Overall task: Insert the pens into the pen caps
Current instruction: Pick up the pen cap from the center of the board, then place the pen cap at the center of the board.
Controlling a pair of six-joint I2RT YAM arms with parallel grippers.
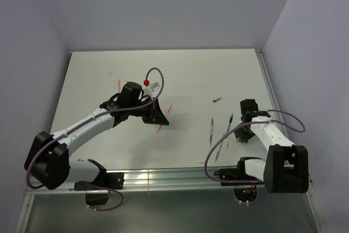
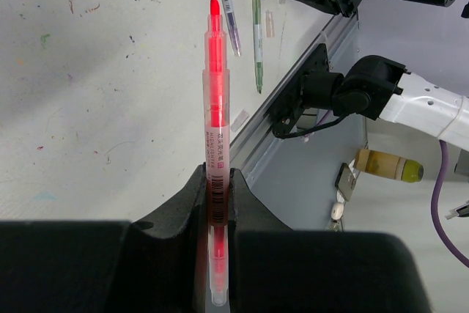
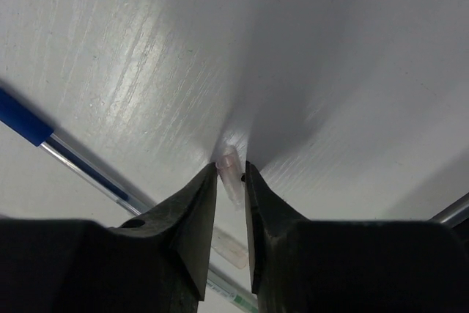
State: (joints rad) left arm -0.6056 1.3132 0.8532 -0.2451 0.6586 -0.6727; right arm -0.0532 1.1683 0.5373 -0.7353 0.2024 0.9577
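**Left gripper.** The left gripper (image 2: 218, 181) was seen closed on the red-pink pen (image 2: 216, 93). The pen was clamped near its middle, with both ends projecting beyond the fingers. This gripper was held above the worktop (image 1: 191, 75), left of its middle.

**Right gripper.** The right gripper (image 3: 231, 174) was lowered to the worktop near the right edge, toward the near right corner. Its jaws stood narrowly apart astride a pale pen cap (image 3: 229, 163) lying flat. Whether the pads pressed the cap could not be told.

**Adjacent items.** A blue pen (image 3: 22, 119) lay just beside the left finger. Further pens (image 1: 211, 131) were grouped between the two grippers.

**Hazards.**
- The cap could be squeezed out sideways if caught off-centre, being small, round and smooth.
- The fingertips could be dragged on the worktop.
- The blue pen could be nudged and set rolling.
- At insertion, the long unsupported barrel could be pivoted in the grip, causing the tip to miss the cap mouth.
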